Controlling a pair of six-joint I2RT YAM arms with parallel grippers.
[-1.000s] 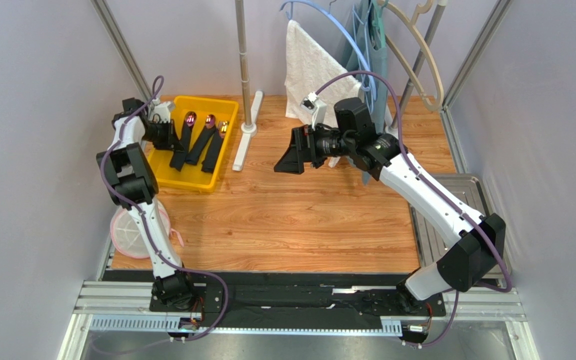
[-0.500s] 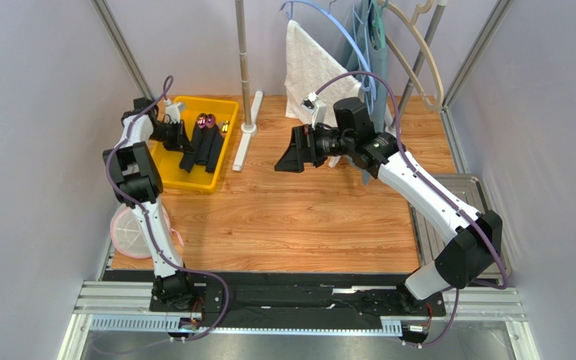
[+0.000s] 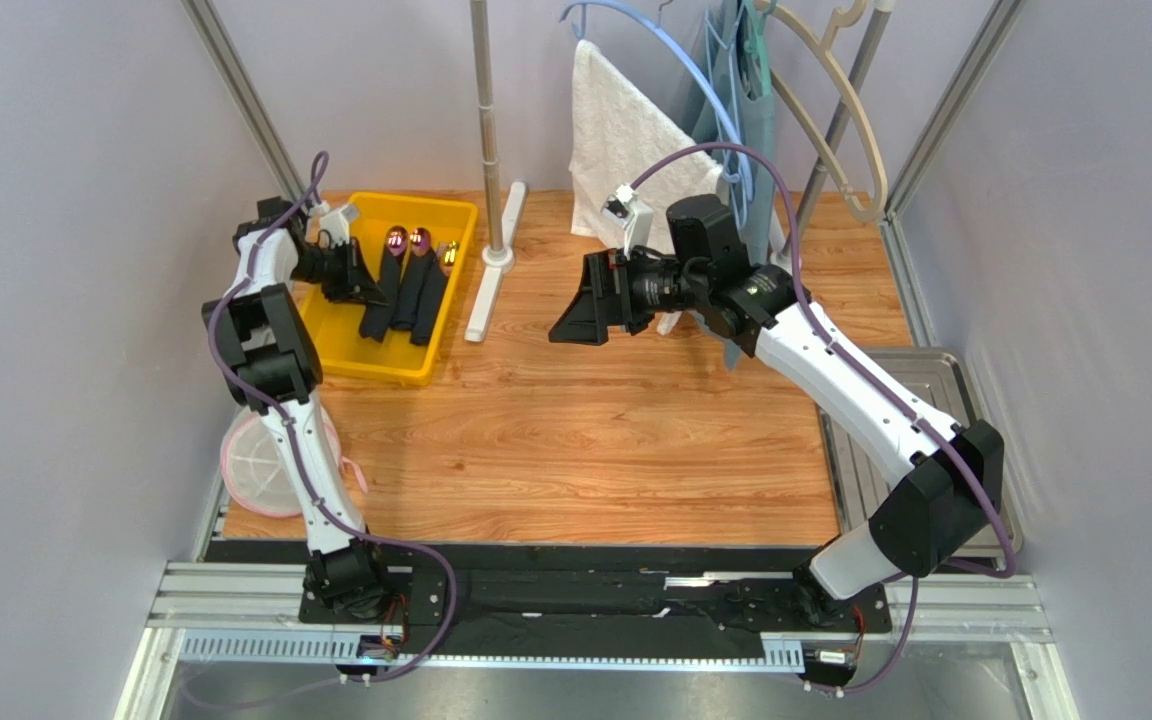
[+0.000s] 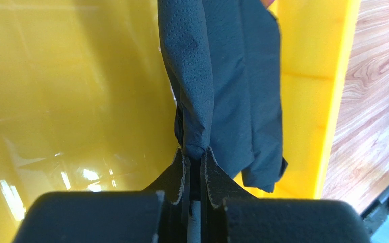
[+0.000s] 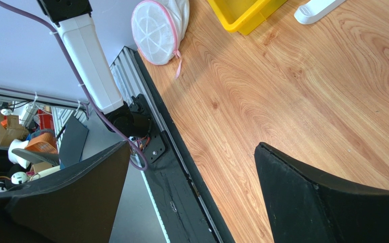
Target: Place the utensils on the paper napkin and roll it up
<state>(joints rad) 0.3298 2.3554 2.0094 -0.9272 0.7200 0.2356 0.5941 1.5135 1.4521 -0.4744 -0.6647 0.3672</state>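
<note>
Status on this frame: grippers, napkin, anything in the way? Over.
Left gripper shut on napkin inside bin. Right gripper open above table. Utensils in bin. Rack foot beside bin.

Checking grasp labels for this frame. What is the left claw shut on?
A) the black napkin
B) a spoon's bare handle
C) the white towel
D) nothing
A: the left wrist view shows the left claw pinched shut on a fold of the napkin, with the yellow bin behind it.
</note>
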